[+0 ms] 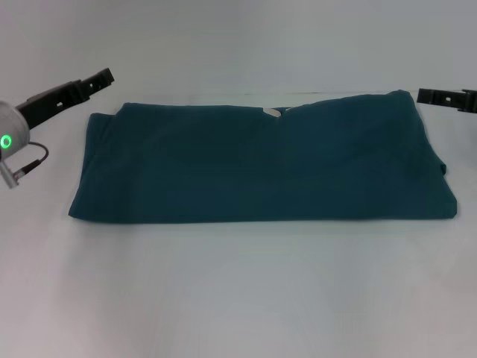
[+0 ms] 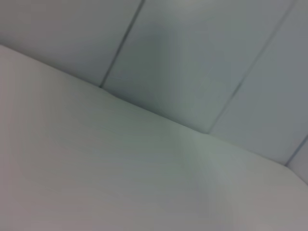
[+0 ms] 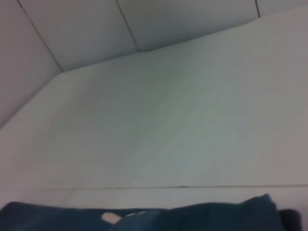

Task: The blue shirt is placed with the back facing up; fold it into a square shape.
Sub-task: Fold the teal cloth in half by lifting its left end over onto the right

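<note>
Already, in the head view, the blue shirt lay on the white table as a long flat shape, much wider than it was deep. It looked folded over at least once, with a neat straight front edge and a small pale tag at the far edge near the middle. My guess was that the first folds were done and that the long shape had to be folded across again to make a square. The cloth looked soft and thick, with gentle creases and no shine. The left gripper hung off the shirt's far left corner, not touching it, and the right gripper hung just beside the far right corner. Both held nothing, but I could not tell how wide their fingers were.

In the left wrist view there was only the smooth table and a pale wall with thin dark lines.

In the right wrist view the shirt's far edge showed low down, dark and lumpy, with the tag peeking out, and bare table lay beyond it.
</note>
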You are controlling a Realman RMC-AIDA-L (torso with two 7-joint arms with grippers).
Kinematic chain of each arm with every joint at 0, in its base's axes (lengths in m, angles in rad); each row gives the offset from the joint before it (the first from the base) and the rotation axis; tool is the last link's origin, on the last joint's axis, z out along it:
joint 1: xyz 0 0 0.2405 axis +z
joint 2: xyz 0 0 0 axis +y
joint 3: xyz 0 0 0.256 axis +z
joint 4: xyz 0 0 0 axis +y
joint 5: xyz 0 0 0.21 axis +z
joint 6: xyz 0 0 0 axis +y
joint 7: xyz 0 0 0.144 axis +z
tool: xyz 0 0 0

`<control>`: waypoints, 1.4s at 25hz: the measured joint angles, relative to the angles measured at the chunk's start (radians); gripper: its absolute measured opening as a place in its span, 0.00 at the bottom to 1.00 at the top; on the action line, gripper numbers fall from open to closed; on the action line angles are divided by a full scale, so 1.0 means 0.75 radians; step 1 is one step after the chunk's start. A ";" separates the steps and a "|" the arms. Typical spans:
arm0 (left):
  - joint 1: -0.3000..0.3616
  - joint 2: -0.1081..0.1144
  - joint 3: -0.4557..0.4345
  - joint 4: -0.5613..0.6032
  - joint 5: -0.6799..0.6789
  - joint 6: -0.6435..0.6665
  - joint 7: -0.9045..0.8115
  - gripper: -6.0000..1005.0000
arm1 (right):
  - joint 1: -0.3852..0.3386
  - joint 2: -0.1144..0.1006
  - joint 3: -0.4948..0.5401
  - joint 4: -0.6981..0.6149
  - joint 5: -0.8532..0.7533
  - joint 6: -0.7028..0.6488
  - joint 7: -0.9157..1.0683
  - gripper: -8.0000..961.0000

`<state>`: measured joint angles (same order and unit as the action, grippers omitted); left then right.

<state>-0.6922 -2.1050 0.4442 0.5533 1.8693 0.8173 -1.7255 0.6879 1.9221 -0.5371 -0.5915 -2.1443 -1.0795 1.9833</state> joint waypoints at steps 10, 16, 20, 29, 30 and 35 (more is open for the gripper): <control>0.182 -0.005 0.043 0.170 0.008 0.334 -0.030 0.90 | -0.162 -0.012 0.073 -0.068 0.126 -0.398 0.037 0.95; 0.294 -0.010 0.043 0.252 0.032 0.448 -0.130 0.90 | -0.225 -0.012 0.074 -0.077 0.127 -0.512 0.050 0.95; 0.333 -0.016 0.041 0.289 0.112 0.460 -0.200 0.89 | -0.249 -0.023 0.065 -0.077 0.111 -0.517 0.084 0.95; 0.339 -0.023 0.055 0.300 0.296 0.454 -0.236 0.89 | -0.253 -0.053 0.069 -0.077 0.054 -0.525 0.175 0.95; 0.338 -0.024 0.059 0.299 0.309 0.453 -0.237 0.89 | -0.253 -0.054 0.069 -0.077 0.054 -0.524 0.180 0.95; 0.334 -0.025 0.072 0.294 0.356 0.445 -0.239 0.89 | -0.251 -0.055 0.061 -0.076 0.036 -0.515 0.195 0.95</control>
<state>-0.4420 -2.1236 0.4982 0.7739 2.1364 1.1508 -1.9045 0.4999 1.8807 -0.4915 -0.6488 -2.1172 -1.4655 2.1297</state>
